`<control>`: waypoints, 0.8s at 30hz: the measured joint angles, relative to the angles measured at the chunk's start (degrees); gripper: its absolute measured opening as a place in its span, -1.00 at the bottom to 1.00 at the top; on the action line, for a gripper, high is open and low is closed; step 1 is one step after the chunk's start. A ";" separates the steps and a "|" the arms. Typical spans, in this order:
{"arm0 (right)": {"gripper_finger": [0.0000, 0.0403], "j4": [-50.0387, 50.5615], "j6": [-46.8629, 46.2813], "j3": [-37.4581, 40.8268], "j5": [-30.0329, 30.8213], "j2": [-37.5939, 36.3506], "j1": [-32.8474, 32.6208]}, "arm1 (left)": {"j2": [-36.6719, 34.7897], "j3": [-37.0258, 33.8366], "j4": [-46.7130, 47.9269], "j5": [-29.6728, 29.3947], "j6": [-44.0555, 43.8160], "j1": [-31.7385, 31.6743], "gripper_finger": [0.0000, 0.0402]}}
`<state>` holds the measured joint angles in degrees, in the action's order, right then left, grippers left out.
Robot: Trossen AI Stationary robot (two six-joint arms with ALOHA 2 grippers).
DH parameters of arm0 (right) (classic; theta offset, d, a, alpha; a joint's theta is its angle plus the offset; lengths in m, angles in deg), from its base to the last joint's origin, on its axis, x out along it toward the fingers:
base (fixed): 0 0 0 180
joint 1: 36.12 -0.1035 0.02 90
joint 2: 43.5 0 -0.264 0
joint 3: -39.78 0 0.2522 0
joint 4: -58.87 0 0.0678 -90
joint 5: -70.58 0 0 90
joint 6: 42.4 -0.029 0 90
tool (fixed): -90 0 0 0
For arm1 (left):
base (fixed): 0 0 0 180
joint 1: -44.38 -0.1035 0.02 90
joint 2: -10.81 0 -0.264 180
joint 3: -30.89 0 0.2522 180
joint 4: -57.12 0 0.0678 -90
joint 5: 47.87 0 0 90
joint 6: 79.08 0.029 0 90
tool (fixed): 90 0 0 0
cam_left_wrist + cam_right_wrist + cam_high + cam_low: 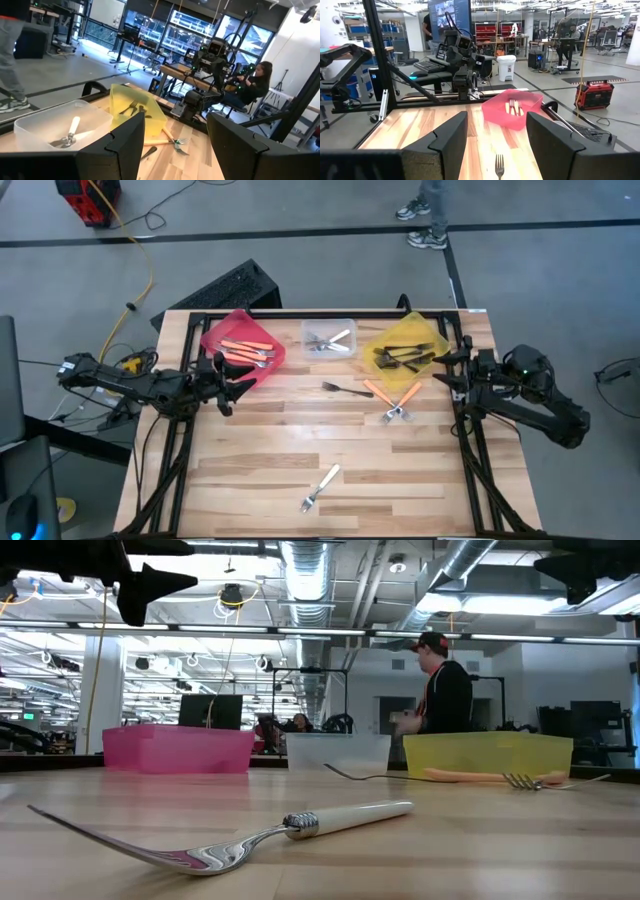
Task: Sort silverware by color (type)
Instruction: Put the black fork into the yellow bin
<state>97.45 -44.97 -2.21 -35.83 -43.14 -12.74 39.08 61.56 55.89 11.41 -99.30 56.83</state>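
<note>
Most of the silverware is seen sorted already: orange-handled forks in the red bin, silver ones in the clear bin, dark ones in the yellow bin. Left loose on the counter are two orange-handled forks, a dark fork and a white-handled fork. The left end effector and right end effector are held spread and empty at the counter's sides.
</note>
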 joint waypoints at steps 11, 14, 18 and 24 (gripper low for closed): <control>0.12 0.04 0.00 0.02 0.04 0.00 0.00 | 4.38 0.00 0.02 0.03 -2.58 0.00 0.00; 0.12 0.04 0.00 0.02 0.04 0.00 0.00 | 5.76 0.00 0.02 0.04 -4.21 0.00 0.00; 0.12 0.04 0.00 0.02 0.04 0.00 0.00 | 7.11 0.00 -0.02 0.07 -4.53 0.00 0.00; 0.12 0.04 0.00 0.02 0.04 0.00 0.00 | 8.41 0.00 -2.83 0.26 -4.53 0.00 0.00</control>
<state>97.49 -44.97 -2.19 -35.78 -43.14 -12.74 47.49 61.56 53.06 11.66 -103.83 56.83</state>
